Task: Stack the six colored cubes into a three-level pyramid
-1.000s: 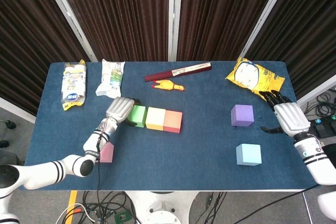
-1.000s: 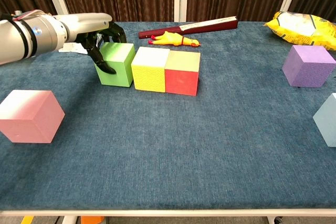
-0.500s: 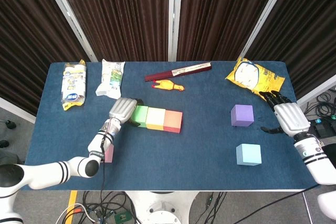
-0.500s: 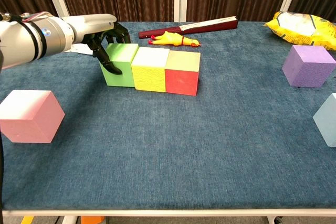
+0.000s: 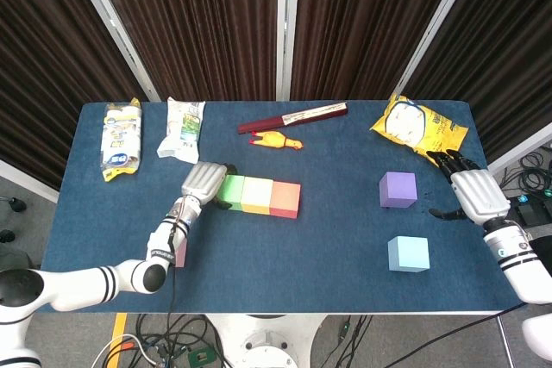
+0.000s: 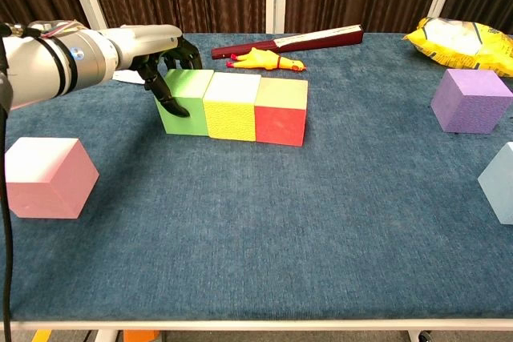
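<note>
Since the earlier frame the left hand [image 6: 164,58], fingers curled against the green cube [image 6: 186,100], has slid it flush to the yellow cube [image 6: 232,104] mid-desk; further pushing off-centre could skew the row, while the right hand [image 5: 470,189] rests spread, empty.

Purple cube [image 5: 398,190], blue cube [image 5: 408,253] (well apart)

We see our left hand [image 5: 203,184] lying over the left end of the green block [image 5: 230,192], which sits in a touching row with the yellow block [image 5: 256,195] and red block [image 5: 284,199]. Our right hand [image 5: 477,193] rests near the table's [image 5: 328,239] right edge, fingers apart, beside the purple block [image 5: 398,190].
</note>
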Robot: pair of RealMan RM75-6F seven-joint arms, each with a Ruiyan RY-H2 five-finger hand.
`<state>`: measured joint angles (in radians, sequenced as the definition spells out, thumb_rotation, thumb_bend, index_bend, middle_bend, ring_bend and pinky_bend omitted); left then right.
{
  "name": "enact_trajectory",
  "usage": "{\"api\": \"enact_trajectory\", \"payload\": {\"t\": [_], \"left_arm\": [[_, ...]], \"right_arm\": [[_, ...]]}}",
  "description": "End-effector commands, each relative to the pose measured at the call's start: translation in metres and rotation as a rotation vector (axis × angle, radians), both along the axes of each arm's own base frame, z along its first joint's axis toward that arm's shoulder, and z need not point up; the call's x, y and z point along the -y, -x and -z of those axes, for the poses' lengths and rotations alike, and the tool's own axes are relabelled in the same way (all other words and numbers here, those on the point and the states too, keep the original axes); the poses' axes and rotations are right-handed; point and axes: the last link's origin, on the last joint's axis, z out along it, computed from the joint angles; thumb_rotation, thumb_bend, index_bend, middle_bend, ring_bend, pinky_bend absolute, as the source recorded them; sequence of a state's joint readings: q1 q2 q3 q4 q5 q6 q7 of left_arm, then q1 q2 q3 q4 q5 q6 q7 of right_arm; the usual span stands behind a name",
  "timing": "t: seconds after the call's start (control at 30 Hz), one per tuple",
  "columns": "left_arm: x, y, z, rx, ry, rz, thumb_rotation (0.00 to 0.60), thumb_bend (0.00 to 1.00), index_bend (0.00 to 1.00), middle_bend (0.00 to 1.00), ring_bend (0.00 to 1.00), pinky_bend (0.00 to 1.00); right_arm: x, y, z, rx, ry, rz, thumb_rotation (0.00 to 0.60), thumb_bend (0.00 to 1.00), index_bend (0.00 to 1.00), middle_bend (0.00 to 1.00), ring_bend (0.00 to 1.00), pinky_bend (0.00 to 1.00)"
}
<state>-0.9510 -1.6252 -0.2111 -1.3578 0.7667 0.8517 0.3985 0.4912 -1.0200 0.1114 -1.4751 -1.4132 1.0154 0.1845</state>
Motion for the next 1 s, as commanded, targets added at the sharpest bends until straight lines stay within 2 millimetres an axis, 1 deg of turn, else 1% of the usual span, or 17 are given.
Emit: {"api": "enact_trajectory", "payload": {"t": [0.03,0.57,0.8,1.0], "left_arm": [[0.0017,-0.0003,0.0002,-0.006,-0.002,0.004,0.6,0.21,0.41,0.45,0.43,0.59],[0.0047,-0.0048,0.0044,-0.011,0.0,0.012,0.6,0.21,0.39,0.44,0.42,0.58],[0.005,-0.0048,0.0063,-0.024,0.012,0.006,0.6,0.17,0.3,0.37,0.4,0.57],[0.0057,-0.0047,0.0067,-0.021,0.011,0.0,0.6,0.15,0.23,0.32,0.38,0.56]], "right_arm": [[0.0,0.0,0.0003,0.001,-0.001,0.0,0.6,0.06,0.0,0.09,0.05,0.19],[-0.0007,0.0023,-0.0012,0.004,0.002,0.005,0.6,0.06,0.0,0.09,0.05,0.19],[-0.0006,0.0028,-0.0004,0.004,0.0,0.007,0.6,0.06,0.0,0.09,0.05,0.19],[-0.0006,0.0029,-0.001,0.006,0.003,0.009,0.6,0.06,0.0,0.09,0.05,0.19]]}}
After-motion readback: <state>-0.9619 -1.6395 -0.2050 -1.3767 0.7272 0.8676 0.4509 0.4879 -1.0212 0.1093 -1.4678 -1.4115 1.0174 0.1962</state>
